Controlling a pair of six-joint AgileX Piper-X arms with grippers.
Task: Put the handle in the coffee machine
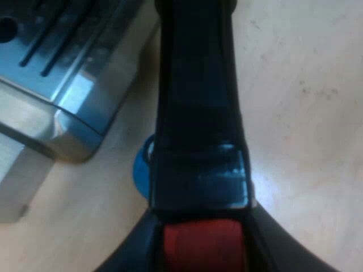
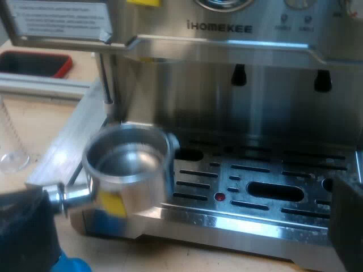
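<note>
Left tool [image 1: 201, 258] clamped on the red-ended handle [image 1: 198, 85], metal holder [image 2: 127, 164] low by the drip tray [image 2: 266, 190] corner: lift level toward twelve o'clock under the front of the espresso machine [image 2: 227, 62], then twist to lock.

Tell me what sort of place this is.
Probably a coffee-making bench: an espresso machine stands on a pale wooden table, with a metal holder held at its front and a measuring glass nearby.
</note>
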